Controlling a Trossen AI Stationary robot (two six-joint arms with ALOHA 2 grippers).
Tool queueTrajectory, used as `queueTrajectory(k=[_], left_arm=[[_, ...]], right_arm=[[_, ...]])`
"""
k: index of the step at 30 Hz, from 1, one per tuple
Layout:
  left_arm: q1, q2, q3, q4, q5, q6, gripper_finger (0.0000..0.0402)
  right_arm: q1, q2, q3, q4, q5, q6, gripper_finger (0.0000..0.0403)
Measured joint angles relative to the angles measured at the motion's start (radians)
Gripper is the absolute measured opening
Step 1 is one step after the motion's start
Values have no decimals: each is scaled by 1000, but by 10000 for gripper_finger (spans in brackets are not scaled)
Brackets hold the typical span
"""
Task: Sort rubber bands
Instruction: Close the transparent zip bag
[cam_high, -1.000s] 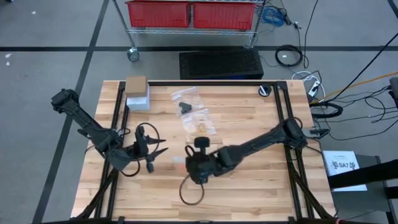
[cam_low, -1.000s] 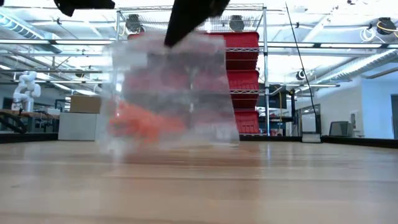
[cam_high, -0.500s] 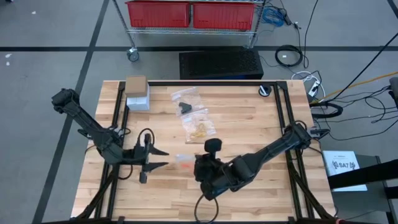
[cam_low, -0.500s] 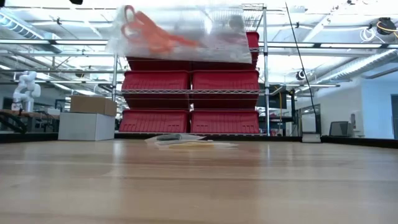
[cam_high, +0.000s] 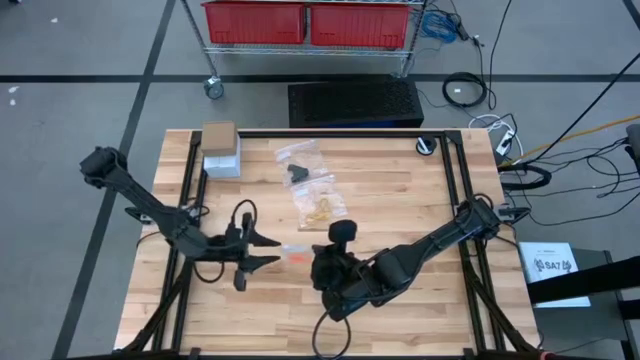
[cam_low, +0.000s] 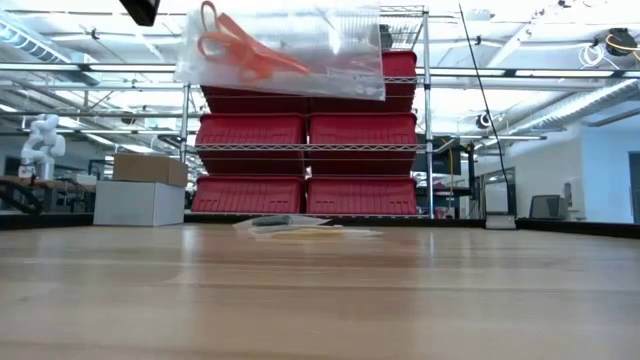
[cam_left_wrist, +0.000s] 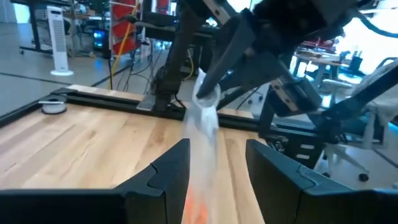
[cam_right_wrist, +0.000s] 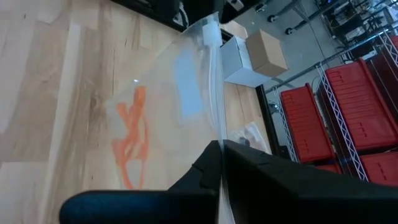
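Observation:
A clear plastic bag (cam_low: 280, 50) holding orange rubber bands (cam_right_wrist: 132, 140) hangs in the air over the table's near middle, with my right gripper (cam_right_wrist: 221, 149) shut on it. My left gripper (cam_left_wrist: 217, 163) points level at the bag from the table's left. It is open, and the bag (cam_left_wrist: 202, 127) hangs just beyond its two fingertips; I cannot tell whether it touches them. In the high view the left gripper (cam_high: 272, 251) sits just left of the bag (cam_high: 295, 256) and the right gripper (cam_high: 312, 264). My right gripper pinches the bag between its two fingers at one end of its seal strip (cam_right_wrist: 217, 132), at the bag's edge. The fingers slant down from the table's right side. The bag hangs below them, clear of the table, with the orange bands in its lower part.
Two more clear bags lie flat at the table's middle far part, one with dark contents (cam_high: 299, 164) and one with tan-yellow contents (cam_high: 322, 203). A cardboard box on a white box (cam_high: 220, 148) stands at the far left corner. Red bins (cam_low: 310, 150) fill a shelf beyond the table.
My right gripper has risen, lifting the bag clear of the table. My left gripper has turned somewhat to point level and moved right toward the bag, which now hangs just beyond its fingertips.

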Motion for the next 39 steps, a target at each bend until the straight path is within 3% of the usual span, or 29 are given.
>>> queueTrajectory(k=[9, 18, 27, 30, 35, 39], left_arm=[[30, 42, 0, 72, 0, 0, 142], [31, 43, 0, 68, 13, 49, 13], [31, 43, 0, 50, 29, 94, 4], [31, 43, 0, 14, 29, 111, 3], [31, 43, 0, -10, 29, 123, 2], [31, 43, 0, -15, 29, 137, 2]], right_arm=[[0, 0, 0, 3, -1, -8, 0], [0, 0, 0, 3, -2, -9, 0], [-3, -28, -1, 82, -15, -18, 39], [-15, -38, -1, 163, -110, -7, 64], [-80, -38, -1, 269, -422, 67, 108], [-126, -31, -2, 279, -453, 72, 146]])
